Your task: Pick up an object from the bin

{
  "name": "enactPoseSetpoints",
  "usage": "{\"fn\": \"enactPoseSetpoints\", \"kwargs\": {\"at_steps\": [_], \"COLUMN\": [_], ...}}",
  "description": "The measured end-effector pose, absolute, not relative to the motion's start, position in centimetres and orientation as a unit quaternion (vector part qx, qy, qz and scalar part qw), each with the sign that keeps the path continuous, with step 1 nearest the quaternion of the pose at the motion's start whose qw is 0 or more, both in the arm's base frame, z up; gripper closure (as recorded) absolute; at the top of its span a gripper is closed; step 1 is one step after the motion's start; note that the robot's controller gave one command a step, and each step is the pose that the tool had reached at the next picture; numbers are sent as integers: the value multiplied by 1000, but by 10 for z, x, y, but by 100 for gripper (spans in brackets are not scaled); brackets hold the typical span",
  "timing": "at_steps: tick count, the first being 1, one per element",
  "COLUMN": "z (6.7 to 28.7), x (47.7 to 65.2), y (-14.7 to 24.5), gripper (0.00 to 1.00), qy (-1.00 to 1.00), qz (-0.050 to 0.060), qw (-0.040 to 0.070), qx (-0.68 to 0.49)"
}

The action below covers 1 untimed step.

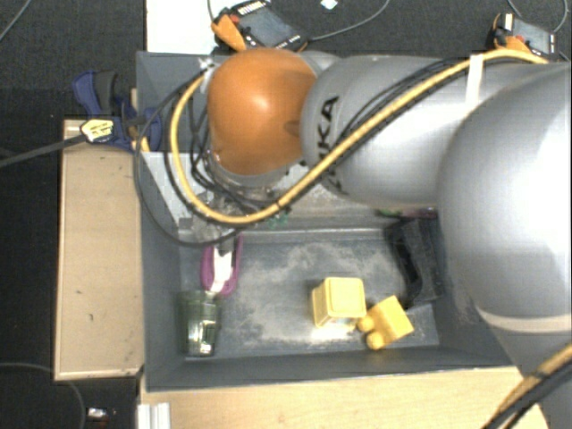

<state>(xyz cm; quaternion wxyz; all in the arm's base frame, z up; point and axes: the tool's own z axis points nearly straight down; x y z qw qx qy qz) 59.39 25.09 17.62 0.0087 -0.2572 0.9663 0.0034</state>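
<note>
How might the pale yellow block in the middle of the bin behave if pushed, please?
Its boxy, flat-faced shape suggests the yellow block would slide, not roll. It looks rigid, probably light plastic. Pushed sideways, it would likely bump the smaller yellow piece beside it.

Just the one camera on this rig. It's mounted up above the grey bin (268, 372) and points down into it, tipped a bit off vertical rather than dead overhead. The arm (420, 123) reaches in from the frame's right and sits between the lens and the bin, so its orange wrist cover (259, 110) lands right on top of the tool (221, 239) and hides most of it. The framing is pretty tight: the bin takes up most of the shot, with only a margin of surroundings past the rim on the side of the tool away from the arm. The open bin floor shows below the tool in frame, toward the bottom edge.
</note>
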Motion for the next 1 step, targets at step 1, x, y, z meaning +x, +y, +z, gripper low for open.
{"fn": "enactPoseSetpoints", "kwargs": {"at_steps": [1], "z": [212], "x": [595], "y": [251], "gripper": [100], "qy": [966], "qz": [3], "qw": [10], "qx": [-257]}}
